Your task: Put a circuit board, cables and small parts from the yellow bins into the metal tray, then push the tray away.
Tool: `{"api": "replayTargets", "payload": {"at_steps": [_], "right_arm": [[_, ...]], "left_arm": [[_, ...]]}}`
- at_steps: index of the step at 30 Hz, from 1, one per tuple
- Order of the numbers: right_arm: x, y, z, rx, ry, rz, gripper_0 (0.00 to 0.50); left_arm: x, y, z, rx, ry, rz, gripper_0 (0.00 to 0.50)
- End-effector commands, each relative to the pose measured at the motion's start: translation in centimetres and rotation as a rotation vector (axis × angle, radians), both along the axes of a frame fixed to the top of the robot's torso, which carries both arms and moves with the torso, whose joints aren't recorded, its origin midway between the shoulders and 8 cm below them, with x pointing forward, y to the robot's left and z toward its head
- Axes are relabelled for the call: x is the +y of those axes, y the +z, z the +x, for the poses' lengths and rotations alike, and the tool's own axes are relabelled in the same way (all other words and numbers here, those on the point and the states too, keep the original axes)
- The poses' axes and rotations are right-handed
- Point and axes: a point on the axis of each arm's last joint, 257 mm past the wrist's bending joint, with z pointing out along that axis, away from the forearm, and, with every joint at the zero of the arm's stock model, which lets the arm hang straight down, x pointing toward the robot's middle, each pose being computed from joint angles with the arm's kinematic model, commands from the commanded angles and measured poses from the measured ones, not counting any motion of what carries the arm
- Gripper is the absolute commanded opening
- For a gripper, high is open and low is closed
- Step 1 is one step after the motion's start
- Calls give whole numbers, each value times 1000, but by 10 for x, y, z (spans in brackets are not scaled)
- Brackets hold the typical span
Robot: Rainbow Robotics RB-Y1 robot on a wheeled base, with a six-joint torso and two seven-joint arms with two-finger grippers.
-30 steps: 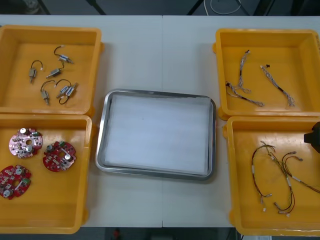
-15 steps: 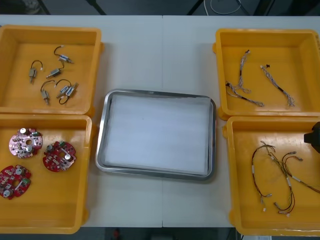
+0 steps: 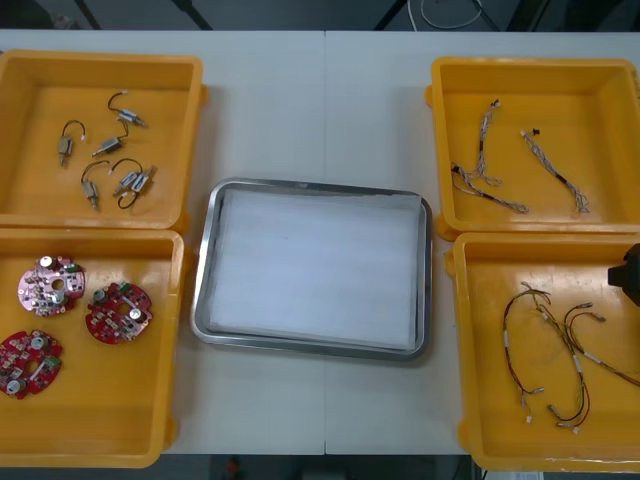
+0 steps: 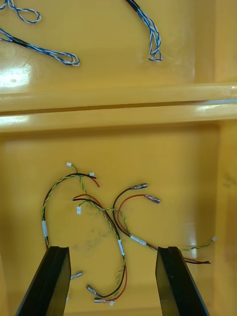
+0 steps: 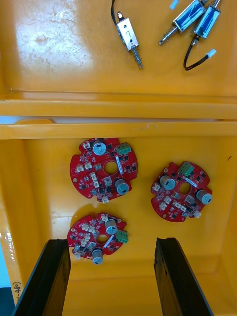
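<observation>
Currently, your stock lies sorted by kind around the metal tray (image 3: 205,260), which sits mid-surface (image 3: 325,100), white inside and holding nothing. That central spot probably lets either arm reach it. At 10 o'clock from the tray, the parts bin (image 3: 170,100) holds small metal parts (image 3: 107,147), some with short black leads. At 8 o'clock, the board bin (image 3: 120,400) holds three round red circuit boards (image 3: 119,312), lying flat and apart. At 2 o'clock, the twisted-cable bin (image 3: 600,100) holds twisted blue and white cables (image 3: 487,185). At 4 o'clock, the red-cable bin (image 3: 490,400) holds red and yellow cables (image 4: 120,245), loosely tangled. Your left jaws hang apart above the board bin, with one board lying just ahead of them. Your right jaws hang apart above the red-cable bin, straddling the tangle. Each looks posed to drop onto its own side's stock. Nothing from the bins has reached the tray, so loading appears to be at its start.
</observation>
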Motion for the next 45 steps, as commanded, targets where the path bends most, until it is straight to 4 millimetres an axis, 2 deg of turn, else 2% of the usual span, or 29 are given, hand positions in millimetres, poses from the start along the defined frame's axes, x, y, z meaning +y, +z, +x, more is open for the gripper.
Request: {"api": "replayTargets", "payload": {"at_steps": [1, 36, 37, 41, 45], "right_arm": [[4, -7, -5, 17, -18, 20, 500], [4, -7, -5, 17, -18, 20, 500], [4, -7, -5, 17, -18, 20, 500], [4, -7, -5, 17, -18, 20, 500], [3, 3, -2, -11, -17, 11, 500]], "left_arm": [[5, 3, -7, 14, 13, 33, 500], [5, 3, -7, 14, 13, 33, 500], [3, -17, -14, 57, 22, 4, 500], [6, -21, -18, 64, 28, 6, 500], [8, -25, -21, 74, 27, 13, 500]]}}
